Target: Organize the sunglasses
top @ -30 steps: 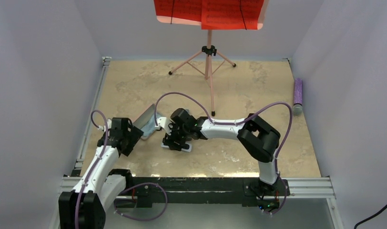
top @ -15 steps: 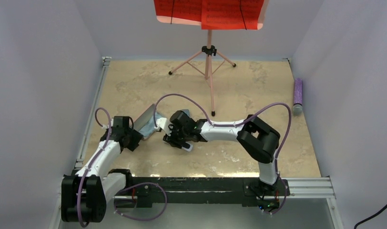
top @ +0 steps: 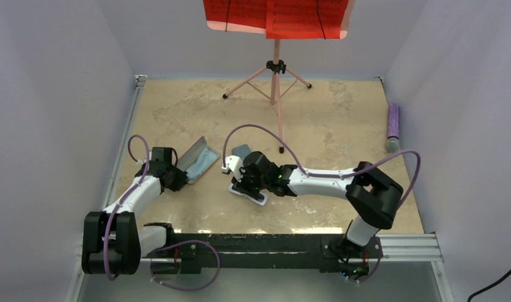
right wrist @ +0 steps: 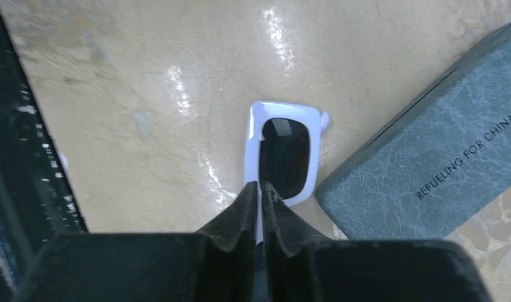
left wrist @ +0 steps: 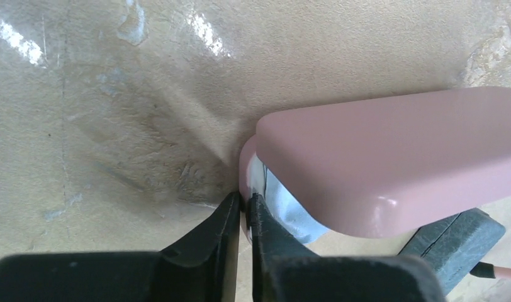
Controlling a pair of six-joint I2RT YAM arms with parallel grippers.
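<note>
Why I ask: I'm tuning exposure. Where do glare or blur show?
Left wrist: glare streaks on the table at top; the pink case looks soft. Right wrist: glare streaks beside the white sunglasses; lettering on the grey-blue case is sharp. Top external: bright patches along the table's near edge.
</note>
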